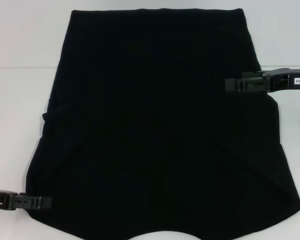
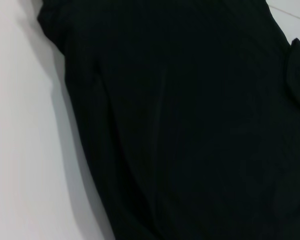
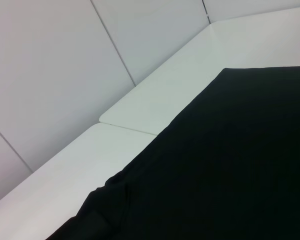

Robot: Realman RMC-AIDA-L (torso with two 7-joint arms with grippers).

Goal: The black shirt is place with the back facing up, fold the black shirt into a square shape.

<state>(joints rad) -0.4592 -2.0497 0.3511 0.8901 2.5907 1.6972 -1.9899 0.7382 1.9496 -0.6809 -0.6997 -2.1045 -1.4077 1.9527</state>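
The black shirt [image 1: 155,125] lies spread flat on the white table [image 1: 20,75], plain side up, and fills most of the head view. Its sides look tucked in, with a small fold at the left edge. My left gripper [image 1: 40,201] reaches in low at the near left and touches the shirt's near left corner. My right gripper [image 1: 235,85] comes in from the right and sits over the shirt's right edge, about midway back. The left wrist view shows the shirt [image 2: 190,125] beside bare table [image 2: 25,150]. In the right wrist view, the shirt's edge [image 3: 230,165] shows a small wrinkle.
White table surface borders the shirt on the left, right and far side. A seam line crosses the table [image 3: 155,100] at mid depth. Pale wall panels [image 3: 40,75] rise behind the table's far edge.
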